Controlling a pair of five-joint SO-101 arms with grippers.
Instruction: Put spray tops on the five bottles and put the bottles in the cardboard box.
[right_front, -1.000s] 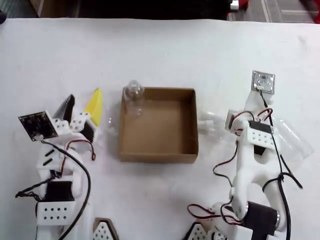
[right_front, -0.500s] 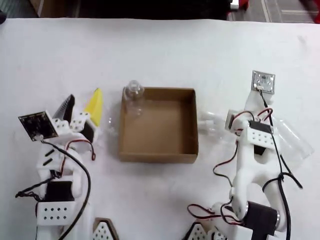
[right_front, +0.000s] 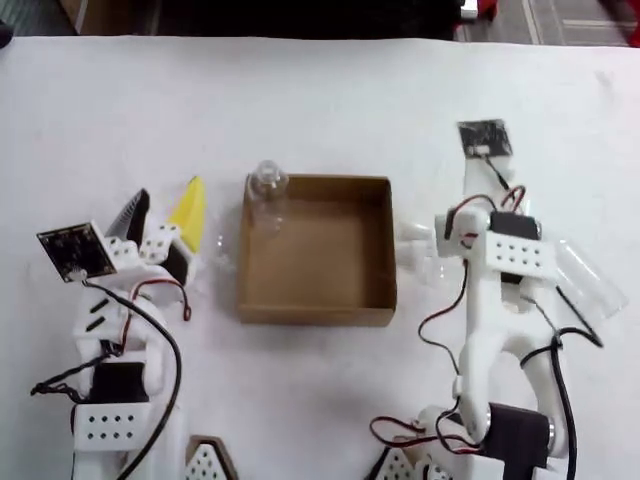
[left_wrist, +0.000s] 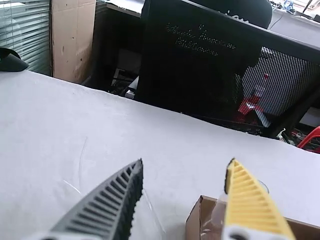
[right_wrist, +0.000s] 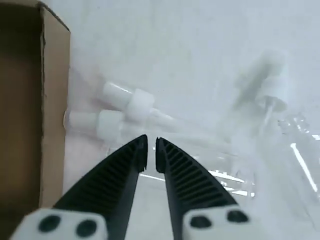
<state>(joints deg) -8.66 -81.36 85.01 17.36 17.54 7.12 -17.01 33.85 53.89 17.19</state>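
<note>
The cardboard box (right_front: 316, 312) lies open at the table's middle, and one clear bottle (right_front: 268, 190) without a spray top stands in its far left corner. My left gripper (right_front: 168, 195) rests left of the box, open and empty, with one black finger (left_wrist: 107, 207) and one yellow finger (left_wrist: 250, 200). Right of the box lie two white spray tops (right_wrist: 127, 98) side by side. My right gripper (right_wrist: 150, 141) hangs just above them, shut with nothing between its black fingers. Further clear bottles (right_front: 592, 285) lie beside the right arm (right_front: 500, 262).
Another spray top (right_wrist: 267, 95) lies on its side farther right among the clear bottles (right_wrist: 295, 155). The box wall (right_wrist: 52, 105) stands close beside the two spray tops. A black mesh chair (left_wrist: 220, 75) stands beyond the table's far edge.
The right arm has swung left and farther from its base, bringing its wrist over the spray tops beside the box. The left arm, box and bottle have not moved.
</note>
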